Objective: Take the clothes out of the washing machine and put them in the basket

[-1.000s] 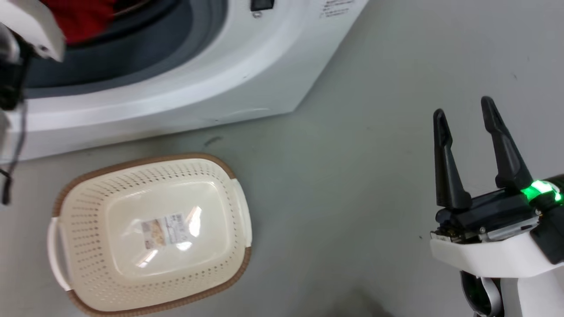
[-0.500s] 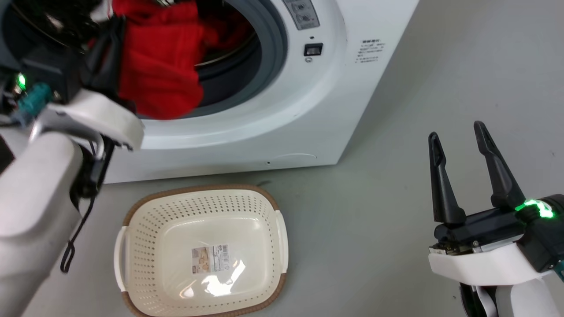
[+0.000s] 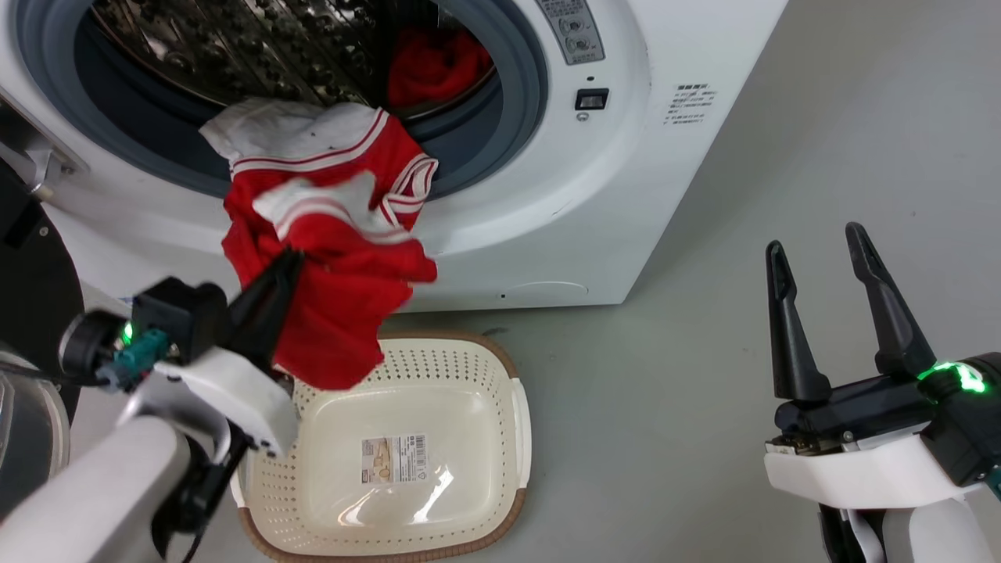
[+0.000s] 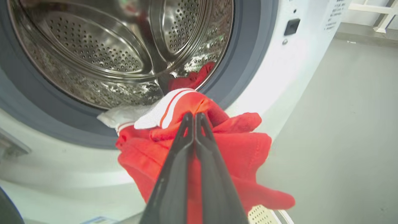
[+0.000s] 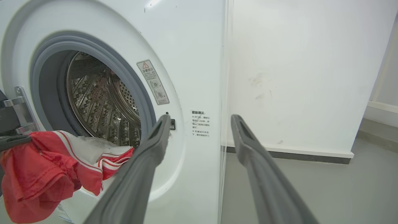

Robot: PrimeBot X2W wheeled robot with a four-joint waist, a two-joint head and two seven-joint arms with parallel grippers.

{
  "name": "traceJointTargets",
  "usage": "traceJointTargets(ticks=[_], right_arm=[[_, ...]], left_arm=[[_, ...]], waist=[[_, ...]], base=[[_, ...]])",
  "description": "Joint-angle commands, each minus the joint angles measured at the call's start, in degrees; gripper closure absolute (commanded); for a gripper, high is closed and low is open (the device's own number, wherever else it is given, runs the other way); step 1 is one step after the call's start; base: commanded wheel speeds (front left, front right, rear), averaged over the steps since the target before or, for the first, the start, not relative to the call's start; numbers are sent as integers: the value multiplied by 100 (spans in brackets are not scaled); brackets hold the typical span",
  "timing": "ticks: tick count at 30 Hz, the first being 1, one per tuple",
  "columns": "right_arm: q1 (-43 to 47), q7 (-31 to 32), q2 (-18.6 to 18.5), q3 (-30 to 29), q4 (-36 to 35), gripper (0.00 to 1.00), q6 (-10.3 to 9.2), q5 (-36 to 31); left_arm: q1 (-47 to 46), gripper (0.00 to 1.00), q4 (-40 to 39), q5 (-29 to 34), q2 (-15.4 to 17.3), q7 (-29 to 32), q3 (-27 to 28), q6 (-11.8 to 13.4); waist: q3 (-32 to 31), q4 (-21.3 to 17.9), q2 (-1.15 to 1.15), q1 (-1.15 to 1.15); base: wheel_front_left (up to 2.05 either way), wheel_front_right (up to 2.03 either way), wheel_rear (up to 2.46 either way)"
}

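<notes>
My left gripper [image 3: 285, 262] [image 4: 194, 115] is shut on a red garment [image 3: 336, 289] [image 4: 239, 146] with a white, red-striped part. The garment hangs out of the washing machine [image 3: 626, 180] door opening, its white end still draped over the grey ring, its lower end dangling just above the far-left rim of the basket [image 3: 461, 367]. A second red piece [image 3: 434, 66] [image 4: 192, 79] lies deeper in the steel drum. The cream basket stands on the floor in front of the machine. My right gripper [image 3: 817, 246] [image 5: 200, 119] hovers open off to the right, holding nothing. The right wrist view shows the garment [image 5: 37, 177] at lower left.
The black-rimmed glass door [image 3: 31, 281] stands swung open at the left, beside my left arm. Grey floor [image 3: 782, 117] stretches to the right of the machine. A white wall [image 5: 295, 77] with a skirting board rises behind the machine's side.
The camera has tilted up, showing more of the drum. My left gripper has pulled back from the drum opening, drawing the red garment out over the basket. The right gripper stays put.
</notes>
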Motion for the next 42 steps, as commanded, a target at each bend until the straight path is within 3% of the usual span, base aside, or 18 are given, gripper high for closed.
traceJointTargets(ticks=[1, 9, 20, 23, 27, 42], right_arm=[[-29, -12, -2, -1, -10, 0, -4, -5], [-180, -11, -2, 45, -44, 0, -4, -20], [-356, -12, -1, 77, -140, 0, -4, 76], [-407, -11, 0, 76, -166, 0, -4, 104], [-396, -12, 0, 78, -207, 0, -4, 140], [-554, -12, 2, 34, -566, 0, -4, 139]], left_arm=[[136, 100, -10, -98, -17, 15, -14, 10], [537, 100, 890, -444, -402, 84, -297, -257], [270, 100, 2871, -550, -1084, 772, -1003, -1299], [161, 100, 3249, -574, -1191, 961, -1096, -1462], [-87, 100, 3681, -519, -1294, 915, -1129, -1586], [-1437, 100, 5659, -276, -1461, 389, -977, -1673]], waist=[[77, 4, 0, 1], [513, -170, 0, 1], [1317, -563, 0, 1], [1496, -647, 0, 1], [1732, -738, 0, 1], [3042, -1126, 0, 1]], base=[[0, 0, 0], [0, 0, 0], [0, 0, 0], [0, 0, 0], [0, 0, 0], [0, 0, 0]])
